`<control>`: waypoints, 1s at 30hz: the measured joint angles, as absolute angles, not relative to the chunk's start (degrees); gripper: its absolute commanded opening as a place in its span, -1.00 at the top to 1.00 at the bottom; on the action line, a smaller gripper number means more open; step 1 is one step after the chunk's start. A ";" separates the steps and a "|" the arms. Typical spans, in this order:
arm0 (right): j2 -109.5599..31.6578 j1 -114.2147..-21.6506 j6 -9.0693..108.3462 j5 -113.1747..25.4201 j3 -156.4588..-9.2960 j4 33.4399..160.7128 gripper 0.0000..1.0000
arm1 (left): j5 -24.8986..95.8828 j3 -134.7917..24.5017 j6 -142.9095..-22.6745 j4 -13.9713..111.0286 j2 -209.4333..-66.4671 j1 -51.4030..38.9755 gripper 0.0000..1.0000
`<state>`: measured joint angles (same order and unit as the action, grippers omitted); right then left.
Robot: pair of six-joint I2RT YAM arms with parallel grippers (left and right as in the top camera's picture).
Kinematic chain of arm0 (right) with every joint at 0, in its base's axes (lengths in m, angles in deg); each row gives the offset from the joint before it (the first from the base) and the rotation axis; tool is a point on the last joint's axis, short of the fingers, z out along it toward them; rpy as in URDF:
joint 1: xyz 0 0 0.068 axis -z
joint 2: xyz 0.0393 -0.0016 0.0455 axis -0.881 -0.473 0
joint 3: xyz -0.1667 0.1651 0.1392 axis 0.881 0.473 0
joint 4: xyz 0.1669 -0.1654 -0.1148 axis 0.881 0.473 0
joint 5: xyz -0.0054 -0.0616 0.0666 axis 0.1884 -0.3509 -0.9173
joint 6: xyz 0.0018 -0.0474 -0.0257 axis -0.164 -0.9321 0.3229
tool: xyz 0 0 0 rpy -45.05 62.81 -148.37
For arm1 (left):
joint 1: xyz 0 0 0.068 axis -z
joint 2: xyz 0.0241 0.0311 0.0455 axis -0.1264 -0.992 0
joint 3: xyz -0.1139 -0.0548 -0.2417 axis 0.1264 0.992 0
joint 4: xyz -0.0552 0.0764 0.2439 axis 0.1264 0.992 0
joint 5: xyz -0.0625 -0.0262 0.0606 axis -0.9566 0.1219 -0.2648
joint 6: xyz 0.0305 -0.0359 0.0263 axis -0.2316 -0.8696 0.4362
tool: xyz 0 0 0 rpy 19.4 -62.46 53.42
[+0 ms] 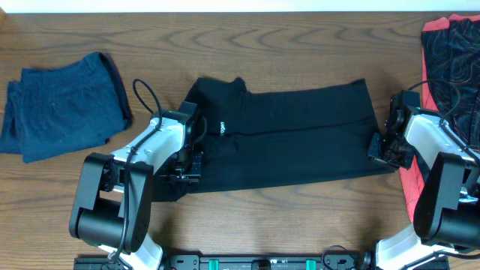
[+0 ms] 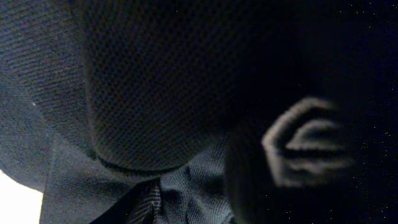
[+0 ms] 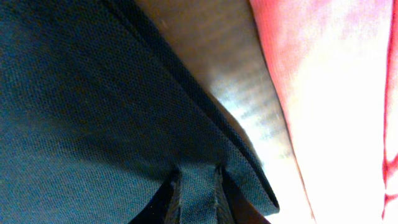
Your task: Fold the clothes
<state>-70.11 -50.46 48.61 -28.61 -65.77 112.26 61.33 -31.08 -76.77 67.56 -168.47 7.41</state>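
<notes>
Wooden table [image 1: 300,217] seen from overhead, filling nearly whole frame. Brown surface of medium tone, marked by long wavy grain run left to right. Narrow white strip [image 1: 225,4] seen along top edge, beyond table's far side; wall or floor cannot be told. Tabletop lit evenly and softly; only faint shadows cast. In right wrist view, bare wood shown close and blurred, bright glare patch [image 3: 252,115] reflected on it. Pale overexposed corner [image 2: 12,202] seen at lower left of left wrist view; surface not identifiable.
</notes>
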 measured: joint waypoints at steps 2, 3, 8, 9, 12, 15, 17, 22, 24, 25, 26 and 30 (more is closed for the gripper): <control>-69.96 -50.46 49.09 -28.46 -65.62 112.45 0.64 | 60.85 -30.91 -76.75 67.62 -167.95 7.41 0.11; -69.78 -50.46 49.20 -28.48 -65.51 112.39 0.64 | 60.54 -30.75 -76.73 67.71 -167.23 7.41 0.11; -65.82 -50.37 49.79 -28.63 -64.09 110.88 0.51 | 59.88 -30.10 -76.22 67.25 -157.98 7.41 -0.15; -63.84 -50.37 49.92 -28.98 -63.89 109.76 0.41 | 59.84 -30.10 -75.79 66.55 -155.58 7.41 -0.32; -57.02 -50.37 50.40 -30.73 -63.92 106.33 0.06 | 59.73 -30.12 -75.70 62.38 -148.06 7.41 -0.49; -50.00 -50.37 49.90 -33.99 -63.98 102.88 0.01 | 59.64 -30.27 -75.72 55.71 -142.55 7.41 -0.49; -46.81 -50.37 49.38 -36.24 -64.00 101.90 -0.01 | 59.58 -30.51 -75.70 52.17 -141.50 7.39 -0.49; -43.25 -50.37 48.48 -39.69 -64.00 101.92 -0.01 | 58.53 -34.45 -74.96 46.66 -146.35 6.26 -0.49; -43.27 -50.37 48.26 -40.46 -64.00 102.73 -0.01 | 57.59 -38.71 -74.34 45.85 -151.29 4.92 -0.50; -43.27 -50.37 48.24 -40.54 -64.00 103.01 -0.01 | 57.24 -40.87 -73.97 45.46 -153.61 4.31 -0.50; -43.27 -50.37 48.22 -40.74 -63.98 103.64 -0.02 | 56.69 -44.09 -73.30 45.50 -157.09 3.41 -0.49; -43.29 -50.37 48.20 -41.31 -63.98 104.10 -0.01 | 54.27 -54.27 -71.90 44.89 -167.97 1.08 -0.48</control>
